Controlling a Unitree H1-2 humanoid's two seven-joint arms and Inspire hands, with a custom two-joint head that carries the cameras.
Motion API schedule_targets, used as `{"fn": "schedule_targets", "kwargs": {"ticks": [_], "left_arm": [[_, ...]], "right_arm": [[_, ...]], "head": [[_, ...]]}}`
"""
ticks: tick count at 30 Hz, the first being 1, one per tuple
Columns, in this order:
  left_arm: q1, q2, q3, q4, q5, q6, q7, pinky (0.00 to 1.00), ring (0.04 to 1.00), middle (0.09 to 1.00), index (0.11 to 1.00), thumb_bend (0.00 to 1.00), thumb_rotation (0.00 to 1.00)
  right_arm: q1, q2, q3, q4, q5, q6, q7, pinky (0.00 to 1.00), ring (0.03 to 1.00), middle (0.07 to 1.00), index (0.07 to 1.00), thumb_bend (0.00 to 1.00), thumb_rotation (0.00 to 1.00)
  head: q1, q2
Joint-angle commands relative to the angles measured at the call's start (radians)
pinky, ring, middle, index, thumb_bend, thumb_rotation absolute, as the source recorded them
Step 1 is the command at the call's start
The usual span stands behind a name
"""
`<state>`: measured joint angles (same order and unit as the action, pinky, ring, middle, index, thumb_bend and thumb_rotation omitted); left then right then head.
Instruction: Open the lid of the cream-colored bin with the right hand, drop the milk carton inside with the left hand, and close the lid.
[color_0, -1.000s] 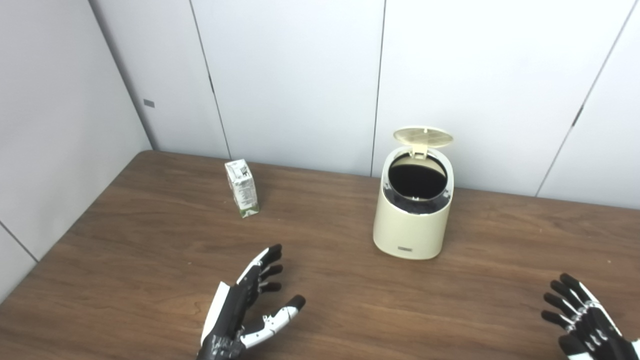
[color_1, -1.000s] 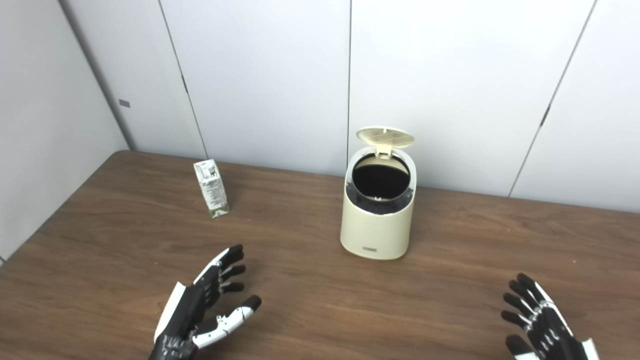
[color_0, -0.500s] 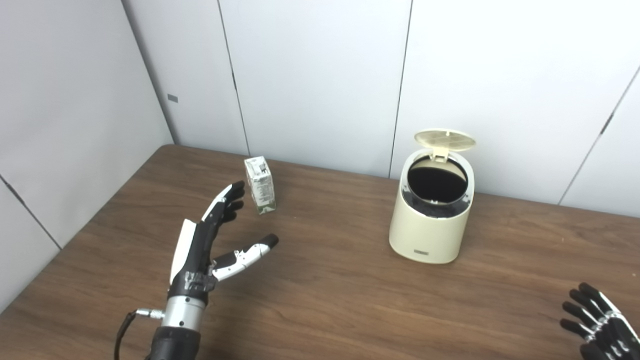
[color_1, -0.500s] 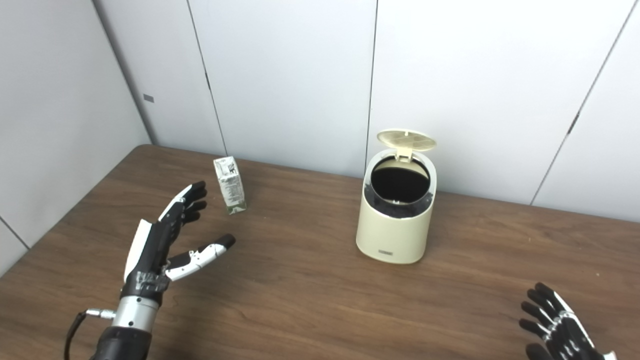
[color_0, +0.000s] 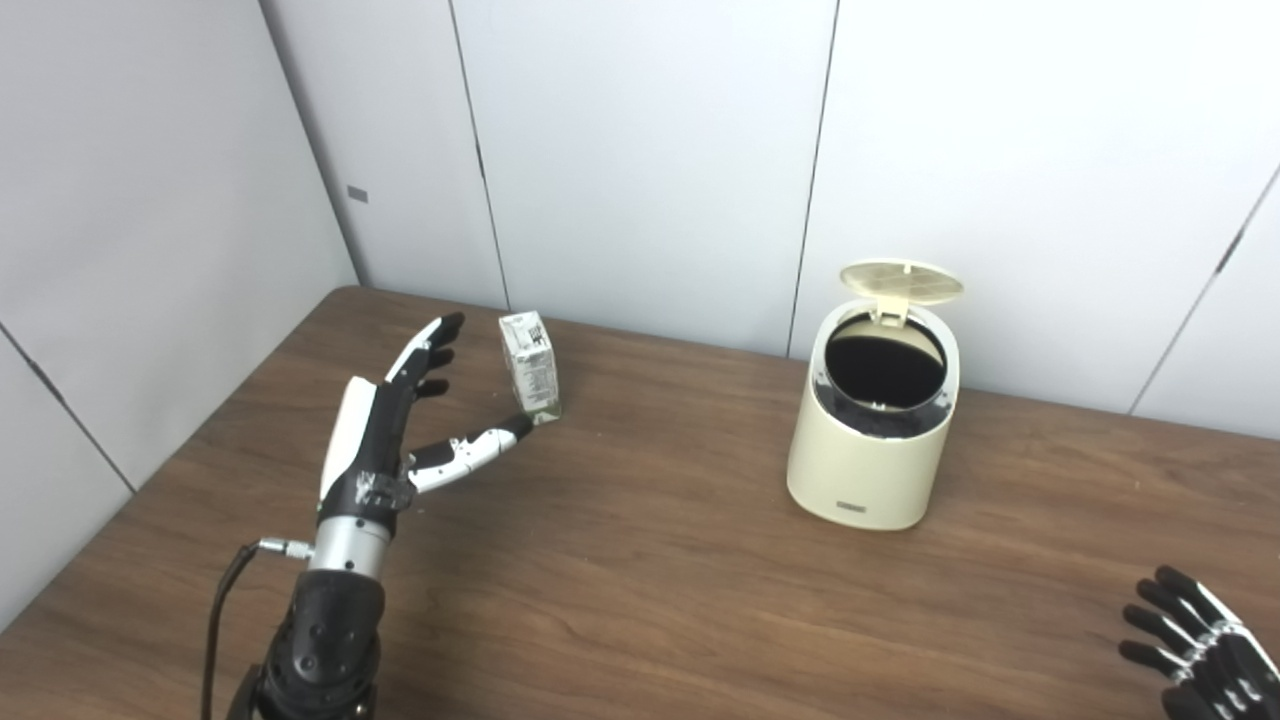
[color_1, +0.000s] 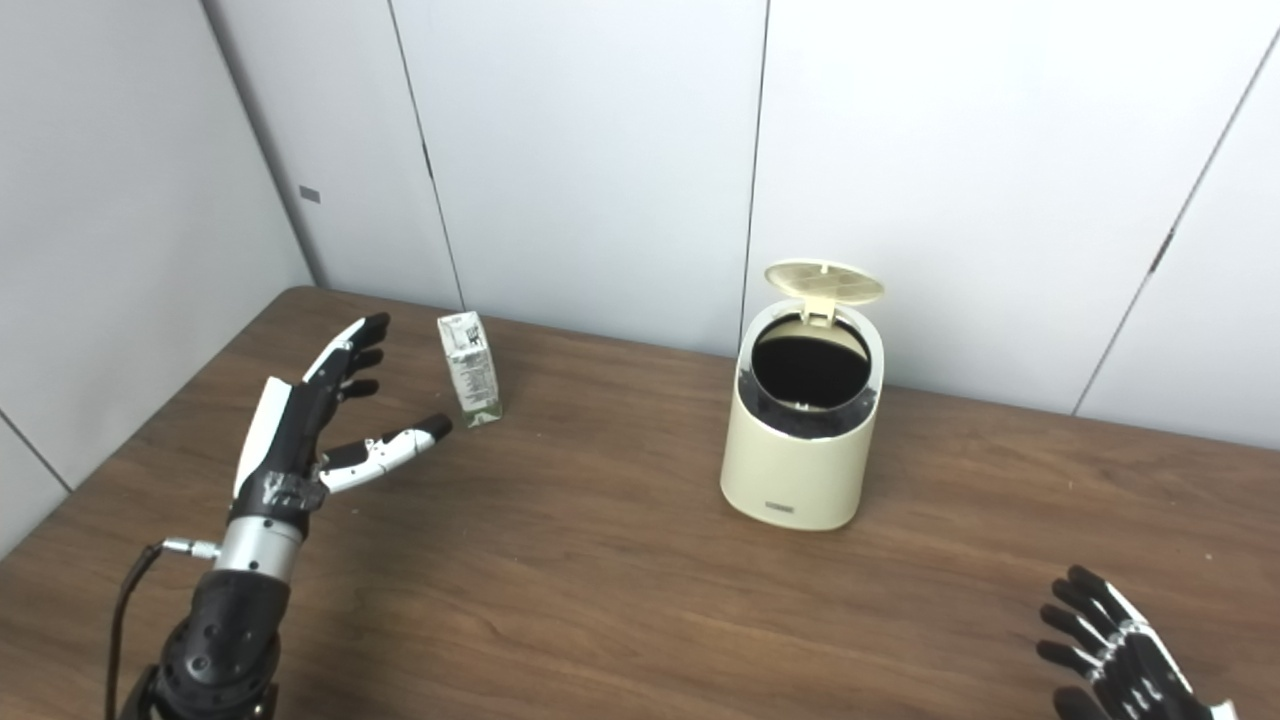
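Now left robot hand (color_0: 385, 430) splayed, beside milk carton (color_0: 530, 366)

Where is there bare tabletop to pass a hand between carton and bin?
Bare wood runs between the milk carton and the open cream bin, and across the whole near table between the left hand and right hand. It is tight only at the carton, where the open left hand sits close.
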<state>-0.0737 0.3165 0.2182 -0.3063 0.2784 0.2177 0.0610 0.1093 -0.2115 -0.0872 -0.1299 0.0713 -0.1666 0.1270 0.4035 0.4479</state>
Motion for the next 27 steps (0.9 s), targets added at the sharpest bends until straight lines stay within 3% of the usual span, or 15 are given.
{"fn": "schedule_targets", "kwargs": {"ticks": [1,13,19,22,23,24,27], "left_arm": [[-0.068,0.046,0.007,0.024,0.023,-0.007,0.004,0.85,0.904,0.933,0.949,0.79,0.24],[-0.250,0.127,-0.032,0.296,-0.008,0.047,-0.064,0.97,0.999,1.000,1.000,0.88,0.23],[-0.313,0.159,-0.075,0.413,0.003,0.029,-0.075,0.91,0.995,1.000,1.000,0.91,0.25],[-0.346,0.164,-0.090,0.473,0.001,0.016,-0.069,0.78,0.929,0.997,1.000,0.92,0.24],[-0.358,0.166,-0.097,0.499,0.004,0.008,-0.066,0.72,0.885,0.991,1.000,0.92,0.22],[-0.368,0.168,-0.102,0.518,0.006,0.003,-0.065,0.71,0.892,0.988,1.000,0.92,0.21],[-0.397,0.179,-0.123,0.569,0.015,-0.001,-0.067,0.84,0.963,0.996,1.000,0.92,0.20]], "right_arm": [[-0.016,-0.002,-0.004,-0.008,0.014,-0.032,0.002,0.71,0.803,0.843,0.838,0.87,0.68],[-0.009,-0.006,0.003,-0.027,0.018,-0.023,0.008,0.72,0.814,0.850,0.838,0.87,0.66],[-0.003,-0.006,0.007,-0.046,0.014,-0.013,0.008,0.74,0.831,0.866,0.854,0.86,0.66],[0.000,-0.014,0.013,-0.043,0.011,-0.029,0.016,0.75,0.833,0.873,0.867,0.86,0.67],[0.002,-0.018,0.015,-0.039,0.018,-0.041,0.025,0.78,0.849,0.887,0.885,0.81,0.66],[0.005,-0.021,0.017,-0.037,0.022,-0.046,0.029,0.79,0.864,0.900,0.901,0.76,0.65],[0.011,-0.023,0.017,-0.040,0.011,-0.049,0.031,0.81,0.877,0.910,0.915,0.70,0.65]], "head": [[-0.002,0.002],[-0.016,0.016],[-0.026,0.021],[-0.028,0.023],[-0.028,0.023],[-0.028,0.024],[-0.029,0.024]]}}
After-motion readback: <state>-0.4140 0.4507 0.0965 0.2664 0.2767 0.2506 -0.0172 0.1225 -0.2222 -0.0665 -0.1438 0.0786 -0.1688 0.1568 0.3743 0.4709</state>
